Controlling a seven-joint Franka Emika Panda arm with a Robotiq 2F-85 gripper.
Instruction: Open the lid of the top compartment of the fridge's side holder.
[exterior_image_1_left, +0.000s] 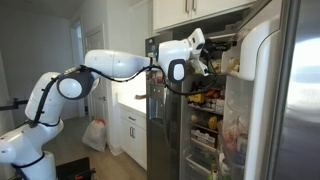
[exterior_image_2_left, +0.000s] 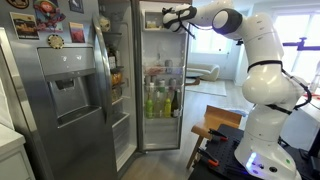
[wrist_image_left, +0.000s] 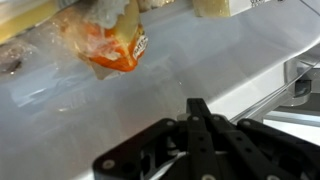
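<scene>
The fridge (exterior_image_1_left: 300, 100) is dark grey steel with its right door open and a lit white inside; it shows in both exterior views (exterior_image_2_left: 70, 110). My gripper (exterior_image_1_left: 206, 58) reaches in at the top, next to the door's side holder (exterior_image_1_left: 240, 60). It also shows in an exterior view (exterior_image_2_left: 168, 15) up by the top shelf. In the wrist view the black fingers (wrist_image_left: 197, 106) are together and hold nothing. Their tip is right at the top compartment. An orange packet (wrist_image_left: 115, 50) shows blurred inside it. The compartment looks open.
Shelves with bottles and jars (exterior_image_2_left: 160, 100) fill the fridge's inside. White cabinets (exterior_image_1_left: 130, 125) and a white bag (exterior_image_1_left: 94, 135) on the floor stand beside the fridge. A wooden stand (exterior_image_2_left: 215, 120) is near the robot's base. Magnets (exterior_image_2_left: 45, 15) cover the upper door.
</scene>
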